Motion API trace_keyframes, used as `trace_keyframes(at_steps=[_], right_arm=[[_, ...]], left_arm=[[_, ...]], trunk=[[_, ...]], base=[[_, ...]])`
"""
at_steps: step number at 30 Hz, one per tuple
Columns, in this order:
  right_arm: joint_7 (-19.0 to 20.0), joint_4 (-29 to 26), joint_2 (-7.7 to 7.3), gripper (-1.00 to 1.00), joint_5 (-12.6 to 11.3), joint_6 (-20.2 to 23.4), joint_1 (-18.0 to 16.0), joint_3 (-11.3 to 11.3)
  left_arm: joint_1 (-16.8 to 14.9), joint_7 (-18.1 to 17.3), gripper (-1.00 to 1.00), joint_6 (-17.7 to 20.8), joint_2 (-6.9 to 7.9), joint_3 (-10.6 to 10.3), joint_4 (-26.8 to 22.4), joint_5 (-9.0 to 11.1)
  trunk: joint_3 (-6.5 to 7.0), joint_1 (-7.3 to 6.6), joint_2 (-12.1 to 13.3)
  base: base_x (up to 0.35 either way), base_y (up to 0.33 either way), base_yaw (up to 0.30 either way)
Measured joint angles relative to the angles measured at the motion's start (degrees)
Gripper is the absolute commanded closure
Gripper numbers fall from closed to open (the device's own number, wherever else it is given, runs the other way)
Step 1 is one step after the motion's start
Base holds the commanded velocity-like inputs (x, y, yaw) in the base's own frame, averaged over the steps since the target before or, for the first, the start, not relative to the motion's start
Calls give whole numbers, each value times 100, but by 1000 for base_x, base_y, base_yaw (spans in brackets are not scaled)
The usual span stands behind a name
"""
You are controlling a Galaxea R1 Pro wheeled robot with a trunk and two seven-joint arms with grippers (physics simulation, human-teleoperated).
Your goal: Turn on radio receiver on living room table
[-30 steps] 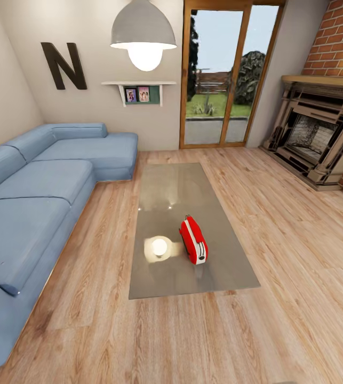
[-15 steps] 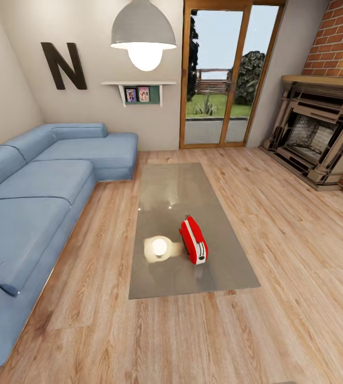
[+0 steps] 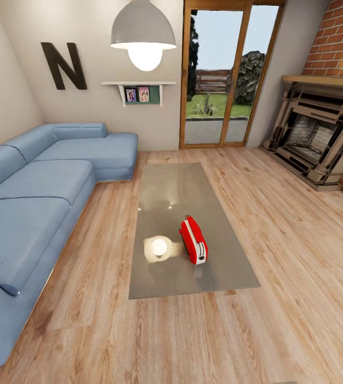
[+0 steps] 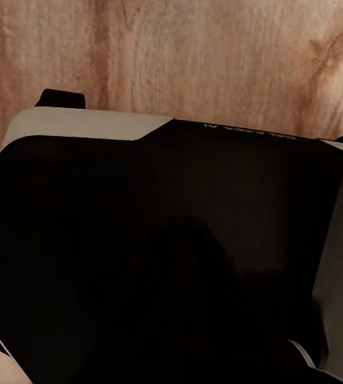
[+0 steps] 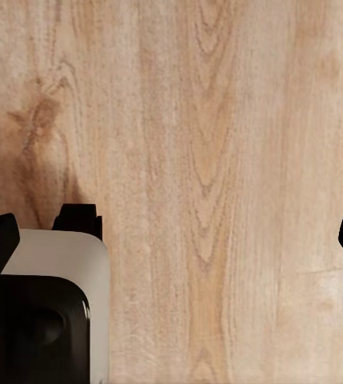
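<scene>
One radio receiver point(image 3: 193, 240) on table point(image 3: 171, 186) | sofa point(image 3: 38, 186) beside | grippers' state unclear

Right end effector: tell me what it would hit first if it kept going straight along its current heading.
Judging by the right wrist view, the wooden floor lies straight ahead of it, so it would probably meet the planks first. A white and black body sits off to one side of that line.
</scene>
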Motion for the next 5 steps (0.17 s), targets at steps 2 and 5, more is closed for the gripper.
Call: trace_keyframes(at_steps=[2,5], right_arm=[[-3,0,0,-100,0,1,0,0],[-4,0,0,-100,0,0,0,0]], left_arm=[[0,0,100,0,0,0,1,0],[0,0,100,0,0,0,0,0]], trunk=[[0,0,0],[0,0,0]], base=[[0,0,0],[0,0,0]])
